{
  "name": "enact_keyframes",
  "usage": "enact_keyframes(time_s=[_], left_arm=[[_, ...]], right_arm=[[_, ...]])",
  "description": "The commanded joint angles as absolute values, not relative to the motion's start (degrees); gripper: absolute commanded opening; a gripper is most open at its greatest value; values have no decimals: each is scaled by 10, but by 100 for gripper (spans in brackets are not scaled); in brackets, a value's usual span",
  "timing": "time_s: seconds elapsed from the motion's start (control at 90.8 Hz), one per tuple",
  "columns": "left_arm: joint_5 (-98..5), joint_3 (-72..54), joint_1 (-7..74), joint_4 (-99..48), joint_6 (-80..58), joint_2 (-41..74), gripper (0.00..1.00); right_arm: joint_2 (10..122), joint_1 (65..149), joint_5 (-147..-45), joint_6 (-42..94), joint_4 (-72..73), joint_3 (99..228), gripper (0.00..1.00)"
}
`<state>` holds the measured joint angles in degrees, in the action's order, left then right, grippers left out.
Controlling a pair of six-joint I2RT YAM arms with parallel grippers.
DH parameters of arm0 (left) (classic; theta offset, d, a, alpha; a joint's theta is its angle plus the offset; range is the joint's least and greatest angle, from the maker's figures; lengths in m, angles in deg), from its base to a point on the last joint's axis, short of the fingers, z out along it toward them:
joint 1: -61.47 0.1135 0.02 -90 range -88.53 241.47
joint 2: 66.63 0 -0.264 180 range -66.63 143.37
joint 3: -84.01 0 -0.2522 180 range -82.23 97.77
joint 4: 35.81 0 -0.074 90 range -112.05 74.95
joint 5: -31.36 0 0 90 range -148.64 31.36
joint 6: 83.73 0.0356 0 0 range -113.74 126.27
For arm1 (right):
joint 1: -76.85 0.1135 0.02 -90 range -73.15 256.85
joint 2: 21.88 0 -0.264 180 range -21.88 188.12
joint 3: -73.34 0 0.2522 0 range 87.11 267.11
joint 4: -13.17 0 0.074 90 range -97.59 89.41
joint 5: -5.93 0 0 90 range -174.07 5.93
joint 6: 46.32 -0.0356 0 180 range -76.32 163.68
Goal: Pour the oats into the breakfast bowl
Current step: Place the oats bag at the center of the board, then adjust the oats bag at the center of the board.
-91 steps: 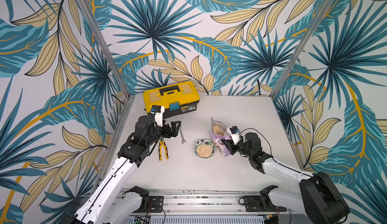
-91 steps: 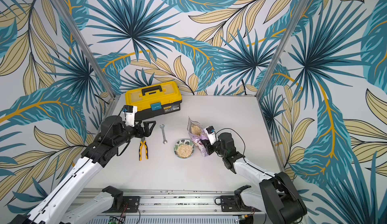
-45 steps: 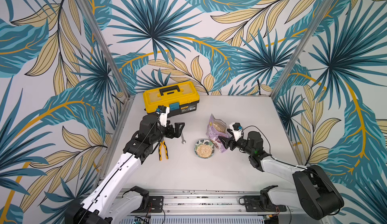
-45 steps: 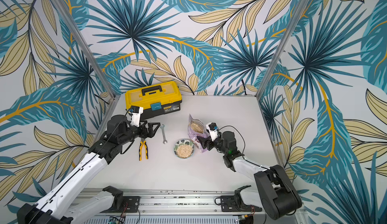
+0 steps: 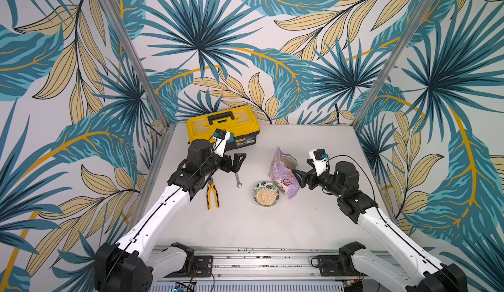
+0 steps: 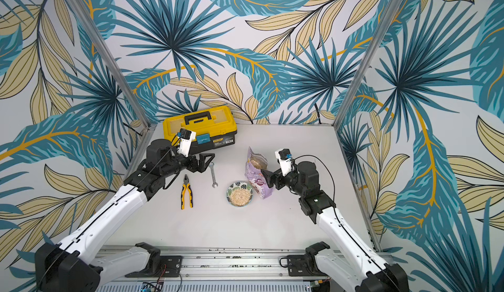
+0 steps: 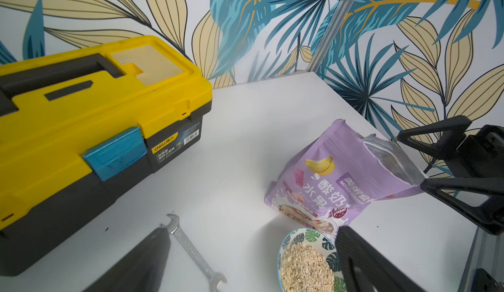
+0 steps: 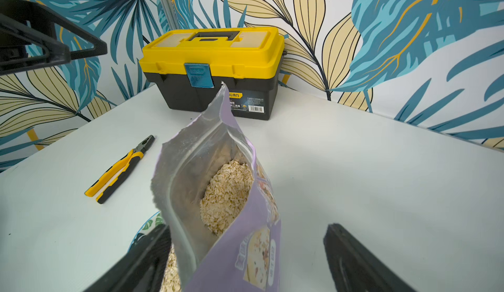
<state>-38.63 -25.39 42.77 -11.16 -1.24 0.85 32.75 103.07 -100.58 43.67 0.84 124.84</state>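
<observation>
Clearly, the right gripper (image 5: 297, 177) was released, its jaws spread wide to either side of the purple pouch (image 5: 281, 168), which stood upright and open-topped on the table (image 5: 272, 228). Oats (image 5: 266, 197) filled the leaf-print bowl (image 5: 257, 188) just beside the pouch, and more lay inside the pouch. The left gripper (image 5: 239, 162), likewise spread and empty, hovered above the wrench (image 5: 238, 180).

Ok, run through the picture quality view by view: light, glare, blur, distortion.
In both top views, even diffuse light, only a faint shadow by the bowl, all sharp. Left wrist view: left gripper near the lens is blurred, toolbox bowed by the wide lens. Right wrist view: pouch foil glints dully; right gripper soft.
</observation>
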Motion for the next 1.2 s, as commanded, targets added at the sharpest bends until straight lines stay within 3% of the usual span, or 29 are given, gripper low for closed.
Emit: enact_keyframes(time_s=[0.0, 0.231, 0.507, 0.617, 0.76, 0.837, 1.002, 1.189], left_arm=[[-358, -228, 429, -134, 27, 25, 100], [-343, -209, 428, -130, 46, 47, 100], [-291, -198, 428, -140, 110, 71, 100], [-250, -183, 428, -129, 144, 94, 100], [-200, -163, 428, -109, 215, 120, 100], [-163, -150, 428, -96, 245, 132, 100], [-81, -138, 414, -81, 336, 146, 99], [-77, -103, 367, -9, 466, 190, 98]], right_arm=[[333, 1032, -1000, 443, -128, 1276, 91], [345, 1043, -1041, 455, -166, 1303, 94], [404, 1067, -987, 506, -215, 1354, 78], [421, 1070, -982, 520, -221, 1371, 60], [440, 1069, -967, 554, -253, 1415, 17], [455, 1069, -960, 578, -289, 1451, 0], [471, 1061, -994, 660, -385, 1504, 0], [461, 1056, -1022, 725, -412, 1513, 0]])
